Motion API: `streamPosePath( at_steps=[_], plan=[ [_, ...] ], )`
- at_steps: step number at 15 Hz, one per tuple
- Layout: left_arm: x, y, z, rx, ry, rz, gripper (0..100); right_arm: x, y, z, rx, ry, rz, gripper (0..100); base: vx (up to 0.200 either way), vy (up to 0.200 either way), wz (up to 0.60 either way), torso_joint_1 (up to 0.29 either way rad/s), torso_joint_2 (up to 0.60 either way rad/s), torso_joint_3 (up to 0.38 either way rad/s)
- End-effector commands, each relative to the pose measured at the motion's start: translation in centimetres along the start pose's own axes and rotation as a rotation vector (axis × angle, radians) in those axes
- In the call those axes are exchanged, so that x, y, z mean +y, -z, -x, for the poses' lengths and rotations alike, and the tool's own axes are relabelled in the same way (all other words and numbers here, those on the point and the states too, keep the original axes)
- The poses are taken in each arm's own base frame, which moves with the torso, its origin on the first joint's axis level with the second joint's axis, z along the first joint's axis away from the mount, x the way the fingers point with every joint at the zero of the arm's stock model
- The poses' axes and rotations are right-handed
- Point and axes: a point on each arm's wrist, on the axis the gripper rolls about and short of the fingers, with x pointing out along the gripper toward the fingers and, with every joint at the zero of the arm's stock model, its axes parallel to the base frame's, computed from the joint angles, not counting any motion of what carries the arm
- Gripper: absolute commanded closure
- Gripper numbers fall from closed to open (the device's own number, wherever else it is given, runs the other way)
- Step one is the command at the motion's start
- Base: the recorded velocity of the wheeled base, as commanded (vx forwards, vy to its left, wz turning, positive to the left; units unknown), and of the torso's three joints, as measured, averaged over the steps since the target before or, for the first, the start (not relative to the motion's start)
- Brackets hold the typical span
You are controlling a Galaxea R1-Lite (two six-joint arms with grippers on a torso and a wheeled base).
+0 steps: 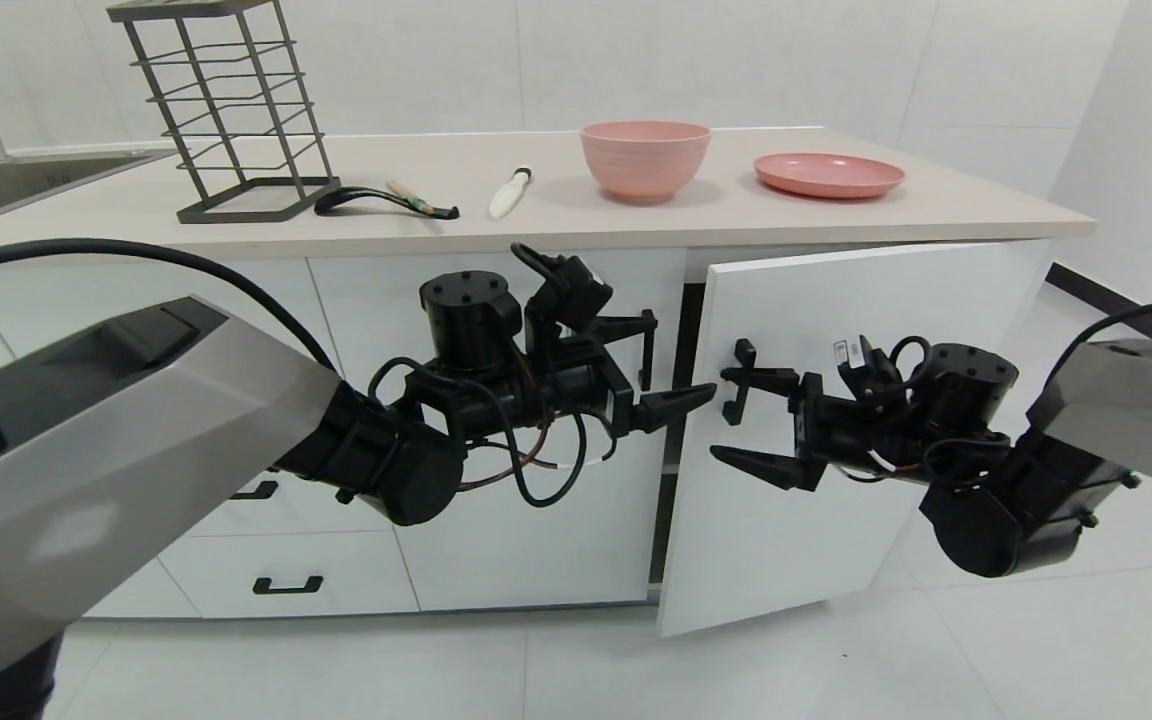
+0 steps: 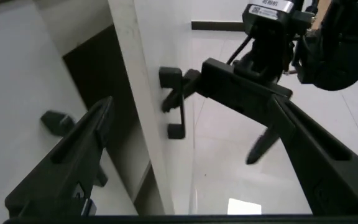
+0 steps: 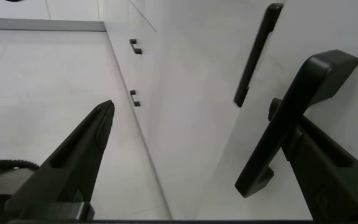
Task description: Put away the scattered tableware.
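Countertop (image 1: 936,215) holds the pink bowl (image 1: 644,160) and pink plate (image 1: 828,174), untouched, while below the right gripper (image 1: 731,415), spread wide, sets one finger at the handle (image 1: 739,385) of the ajar cabinet door (image 1: 836,540), likely to pull it open for storage, left gripper (image 1: 678,360) gaping wide alongside.

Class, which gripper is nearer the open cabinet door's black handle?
Right. The right gripper has one finger at the handle; the left gripper straddles the free edge of the door, beside the handle.
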Motion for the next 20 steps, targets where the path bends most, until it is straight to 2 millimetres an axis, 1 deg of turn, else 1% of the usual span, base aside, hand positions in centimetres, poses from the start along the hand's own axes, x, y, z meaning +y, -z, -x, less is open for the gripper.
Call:
streamPosePath(
  at_steps=[1,4,5,9,10,11,14,17,20],
  plan=[
    [-0.8,0.0,-0.9,-0.006,0.018,-0.001,0,1.9,-1.5,1.0,0.002,-0.025,-0.008,0,0.0,0.0,0.0,0.0,0.0,0.0],
    [-1.7,0.1,-1.9,-0.005,0.024,0.001,0,3.3,-2.3,1.7,0.006,-0.032,-0.018,0,0.0,0.0,0.0,0.0,0.0,0.0],
    [-2.0,0.4,-2.4,-0.01,0.032,-0.002,0,3.8,-2.0,1.9,0.016,-0.035,-0.038,0,0.0,0.0,0.0,0.0,0.0,0.0],
    [-3.4,0.6,-4.8,-0.041,0.082,-0.015,0,4.3,-1.8,1.9,0.022,-0.045,-0.049,0,0.0,0.0,0.0,0.0,0.0,0.0],
    [-3.6,0.6,-5.4,-0.048,0.061,-0.019,0,4.3,-1.8,1.9,0.019,-0.061,-0.049,0,0.0,0.0,0.0,0.0,0.0,0.0],
    [-3.5,0.7,-5.7,-0.063,0.039,-0.029,0,4.3,-1.8,1.8,0.018,-0.064,-0.047,0,0.0,0.0,0.0,0.0,0.0,0.0],
    [-3.9,0.6,-6.0,-0.09,0.048,-0.041,0,4.0,-1.8,2.0,0.017,-0.051,-0.042,0,0.0,0.0,0.0,0.0,0.0,0.0],
    [-4.9,0.4,-6.5,-0.104,0.068,-0.03,0,3.1,-1.4,3.2,0.023,-0.009,-0.049,0,0.0,0.0,0.0,0.0,0.0,0.0],
    [-4.9,0.2,-6.5,-0.108,0.067,-0.017,0,2.4,-0.9,4.7,0.032,0.041,-0.062,0,0.0,0.0,0.0,0.0,0.0,0.0]
  ],
)
